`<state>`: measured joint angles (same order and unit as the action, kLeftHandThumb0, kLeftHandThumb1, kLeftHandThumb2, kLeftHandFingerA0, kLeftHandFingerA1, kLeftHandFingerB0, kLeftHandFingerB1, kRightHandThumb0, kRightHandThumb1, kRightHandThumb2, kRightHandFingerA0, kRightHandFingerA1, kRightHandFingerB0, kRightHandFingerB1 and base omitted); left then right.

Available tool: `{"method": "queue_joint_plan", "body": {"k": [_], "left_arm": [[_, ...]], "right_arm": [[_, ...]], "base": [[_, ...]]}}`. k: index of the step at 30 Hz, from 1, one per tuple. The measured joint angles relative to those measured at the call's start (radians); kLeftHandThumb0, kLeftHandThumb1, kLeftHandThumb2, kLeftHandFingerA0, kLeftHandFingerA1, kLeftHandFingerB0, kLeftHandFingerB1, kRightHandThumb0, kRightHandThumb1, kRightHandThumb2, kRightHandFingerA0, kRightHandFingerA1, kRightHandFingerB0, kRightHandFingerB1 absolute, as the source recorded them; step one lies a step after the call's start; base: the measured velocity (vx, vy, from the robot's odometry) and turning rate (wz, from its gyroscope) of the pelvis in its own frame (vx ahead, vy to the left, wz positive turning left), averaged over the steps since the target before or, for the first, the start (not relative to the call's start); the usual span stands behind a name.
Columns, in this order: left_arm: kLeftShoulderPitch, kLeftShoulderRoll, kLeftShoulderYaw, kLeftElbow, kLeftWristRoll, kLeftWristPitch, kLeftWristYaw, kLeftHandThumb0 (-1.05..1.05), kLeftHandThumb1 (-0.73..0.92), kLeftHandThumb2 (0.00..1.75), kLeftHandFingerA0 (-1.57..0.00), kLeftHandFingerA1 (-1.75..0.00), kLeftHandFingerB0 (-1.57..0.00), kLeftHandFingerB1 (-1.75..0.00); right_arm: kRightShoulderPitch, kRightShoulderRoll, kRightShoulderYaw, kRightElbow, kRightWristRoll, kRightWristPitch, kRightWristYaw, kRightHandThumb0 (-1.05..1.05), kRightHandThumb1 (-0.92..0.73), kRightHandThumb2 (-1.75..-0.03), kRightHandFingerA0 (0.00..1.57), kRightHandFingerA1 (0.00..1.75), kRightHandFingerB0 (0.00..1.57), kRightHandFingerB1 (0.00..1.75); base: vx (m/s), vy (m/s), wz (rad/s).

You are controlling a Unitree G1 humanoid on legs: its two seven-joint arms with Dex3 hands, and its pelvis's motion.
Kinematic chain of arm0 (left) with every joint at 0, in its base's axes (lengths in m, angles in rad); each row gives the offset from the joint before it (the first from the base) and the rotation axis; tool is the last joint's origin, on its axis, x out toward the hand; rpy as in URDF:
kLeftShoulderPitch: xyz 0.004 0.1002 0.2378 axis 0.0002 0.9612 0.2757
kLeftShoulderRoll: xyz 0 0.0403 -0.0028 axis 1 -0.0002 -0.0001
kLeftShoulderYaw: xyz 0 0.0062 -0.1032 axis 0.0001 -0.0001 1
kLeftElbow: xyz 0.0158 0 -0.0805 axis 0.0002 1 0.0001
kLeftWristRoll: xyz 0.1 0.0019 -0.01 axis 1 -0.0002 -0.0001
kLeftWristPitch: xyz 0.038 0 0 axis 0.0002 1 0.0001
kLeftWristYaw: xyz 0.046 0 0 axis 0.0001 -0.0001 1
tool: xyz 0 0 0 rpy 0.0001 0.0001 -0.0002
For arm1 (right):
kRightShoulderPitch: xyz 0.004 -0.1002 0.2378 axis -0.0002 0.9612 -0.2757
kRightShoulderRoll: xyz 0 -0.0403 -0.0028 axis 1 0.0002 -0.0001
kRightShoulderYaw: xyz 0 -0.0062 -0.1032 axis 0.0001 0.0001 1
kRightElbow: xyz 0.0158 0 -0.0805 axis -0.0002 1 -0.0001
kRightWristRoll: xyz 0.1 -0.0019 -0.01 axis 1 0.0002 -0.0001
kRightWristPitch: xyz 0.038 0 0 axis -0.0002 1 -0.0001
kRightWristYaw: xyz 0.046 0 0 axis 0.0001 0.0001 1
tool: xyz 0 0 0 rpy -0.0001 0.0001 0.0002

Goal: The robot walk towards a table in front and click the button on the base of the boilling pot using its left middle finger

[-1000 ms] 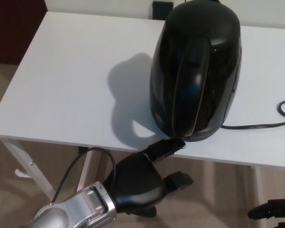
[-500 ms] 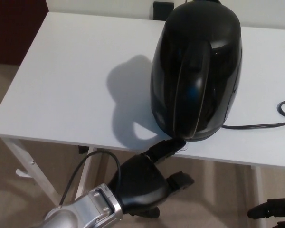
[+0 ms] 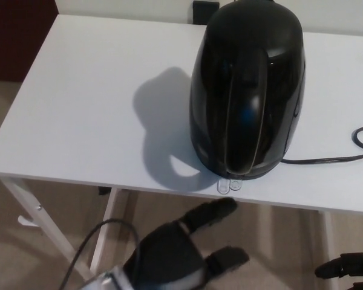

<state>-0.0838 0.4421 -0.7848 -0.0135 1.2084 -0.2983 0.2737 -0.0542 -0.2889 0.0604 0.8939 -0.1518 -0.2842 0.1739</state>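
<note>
Back comes the left hand (image 3: 175, 257), fingers spread and empty, off the button (image 3: 229, 185) at the boiling pot (image 3: 248, 90) base, press apparently made, retreat next.

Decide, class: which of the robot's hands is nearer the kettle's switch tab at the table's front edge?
Left. The left hand sits just below the switch tab, fingers apart, pointing up toward it without touching. The right hand shows only at the lower right corner, much farther off.
</note>
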Motion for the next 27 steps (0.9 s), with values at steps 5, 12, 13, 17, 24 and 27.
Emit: {"method": "queue_joint_plan", "body": {"k": [5, 12, 13, 17, 24, 27], "left_arm": [[0.109, 0.085, 0.051, -0.144, -0.015, -0.029, 0.012, -0.61, 0.63, 0.59, -0.33, -0.32, -0.28, -0.29], [0.305, 0.193, 0.136, -0.203, -0.051, -0.060, 0.039, -0.60, 0.67, 0.61, -0.28, -0.31, -0.25, -0.29], [0.317, 0.191, 0.138, -0.163, -0.054, -0.060, 0.040, -0.62, 0.70, 0.62, -0.28, -0.31, -0.26, -0.29], [0.341, 0.163, 0.159, 0.012, -0.089, -0.060, 0.039, -0.52, 0.63, 0.59, -0.29, -0.32, -0.25, -0.30], [0.323, 0.065, 0.255, 0.308, -0.179, -0.060, 0.015, -0.45, 0.64, 0.60, -0.26, -0.31, -0.19, -0.29], [0.301, 0.029, 0.313, 0.439, -0.221, -0.059, -0.002, -0.46, 0.65, 0.61, -0.26, -0.31, -0.19, -0.28]], "right_arm": [[0.001, 0.000, -0.003, 0.012, 0.002, -0.008, 0.006, -0.30, -0.40, -0.54, 1.01, 0.58, 0.92, 0.57], [0.006, 0.000, 0.006, 0.045, -0.006, -0.012, -0.002, -0.29, -0.40, -0.54, 1.03, 0.56, 0.87, 0.55], [0.006, 0.000, 0.009, 0.044, -0.007, -0.011, -0.004, -0.29, -0.40, -0.54, 1.03, 0.56, 0.86, 0.55], [0.013, 0.002, 0.017, 0.041, -0.011, -0.010, -0.009, -0.27, -0.40, -0.52, 1.02, 0.55, 0.84, 0.53], [0.017, 0.009, 0.020, 0.042, -0.013, -0.010, -0.012, -0.25, -0.39, -0.53, 0.96, 0.54, 0.83, 0.53], [0.016, 0.009, 0.020, 0.042, -0.013, -0.010, -0.014, -0.25, -0.40, -0.52, 0.91, 0.53, 0.77, 0.51]], "base": [[0.00, 0.000, 0.00], [0.00, 0.000, 0.00], [0.00, 0.000, 0.00], [0.00, 0.000, 0.00], [0.00, 0.000, 0.00], [0.00, 0.000, 0.00]]}}
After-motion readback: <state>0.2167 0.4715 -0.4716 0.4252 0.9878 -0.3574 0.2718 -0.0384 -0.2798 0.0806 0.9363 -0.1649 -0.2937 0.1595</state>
